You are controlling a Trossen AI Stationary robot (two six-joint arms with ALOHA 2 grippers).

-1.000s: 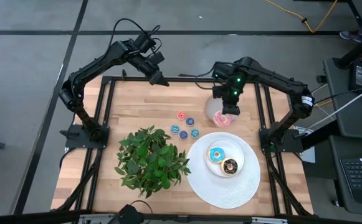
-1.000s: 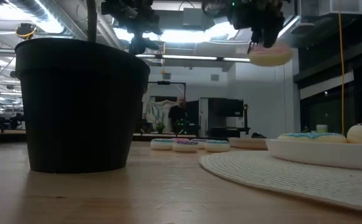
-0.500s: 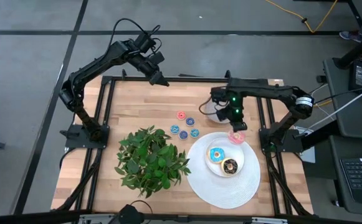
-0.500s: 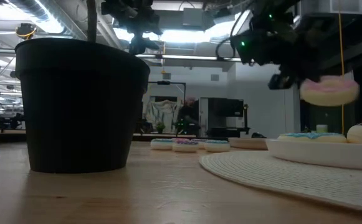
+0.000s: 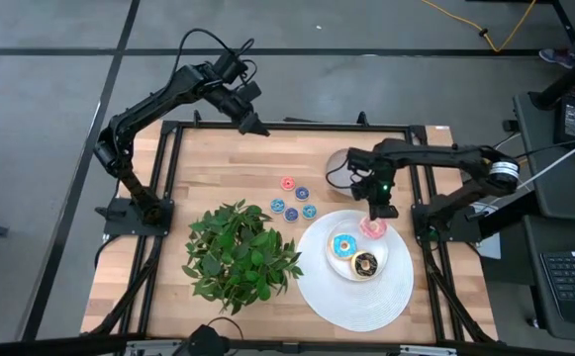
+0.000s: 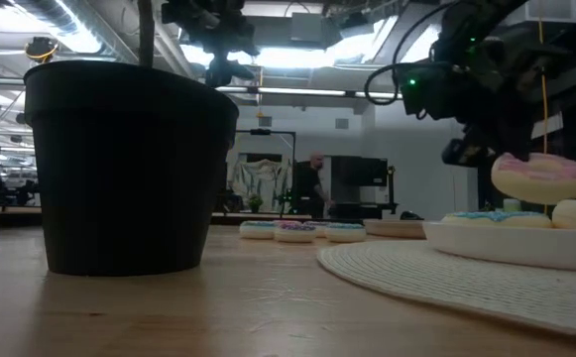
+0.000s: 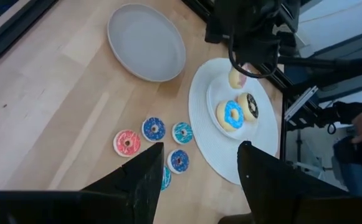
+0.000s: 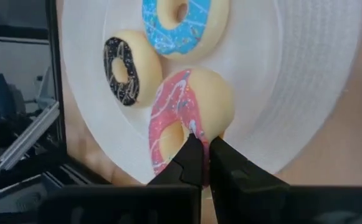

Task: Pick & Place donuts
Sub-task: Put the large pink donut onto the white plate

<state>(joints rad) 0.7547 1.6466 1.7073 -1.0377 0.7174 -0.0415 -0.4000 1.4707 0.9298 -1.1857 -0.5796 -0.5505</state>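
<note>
Round white woven mat [image 5: 351,297] with small white plate [image 5: 384,259] bearing blue-iced donut [image 5: 344,245] and dark-brown-iced donut [image 5: 366,264]; right gripper [image 5: 377,211] clenched on pink-iced donut [image 5: 372,227], just above plate rim; left gripper [image 5: 250,127] raised at far edge, fingers parted, empty.

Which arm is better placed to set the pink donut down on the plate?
Right. Its gripper is shut on the pink-iced ring donut just above the white plate; the left gripper hangs open at the far table edge.
</note>
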